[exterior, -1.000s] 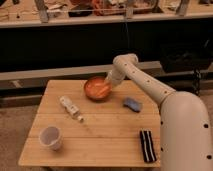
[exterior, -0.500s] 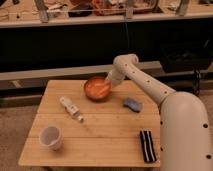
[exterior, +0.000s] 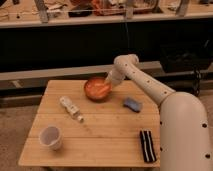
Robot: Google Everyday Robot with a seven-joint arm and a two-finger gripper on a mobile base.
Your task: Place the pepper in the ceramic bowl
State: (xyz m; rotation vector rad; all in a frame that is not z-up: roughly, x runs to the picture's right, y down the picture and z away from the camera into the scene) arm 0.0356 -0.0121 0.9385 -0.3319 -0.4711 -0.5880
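Because the arm reaches out from the robot's white body at the right of the camera view and bends down over the far side of the wooden table [exterior: 100, 135], the gripper [exterior: 109, 81] sits right at the back-right rim of the ceramic bowl [exterior: 96, 90], which fits the job of putting something inside it. The gripper is together, but whether it is clamped on anything thin cannot be told, since its tip merges with the bowl's rim. The pepper [exterior: 101, 90] appears only as a lighter orange streak lying inside the bowl, toward the gripper's side; its colour is so close to the glaze that I judge, rather than see for certain, that it rests in the bowl and that the placing is at or near its end. Left of the bowl and nearer the front, a white tube-like bottle [exterior: 71, 108] lies on its side, well apart from the bowl. Further toward the front left corner stands a translucent plastic cup [exterior: 51, 137], upright. Right of the bowl lies a blue sponge-like block [exterior: 133, 104], just under the forearm, and a black striped flat object [exterior: 147, 145] rests near the front right edge. None of these stands between the gripper and the bowl; only the blue block lies close to the arm's path if it draws back.
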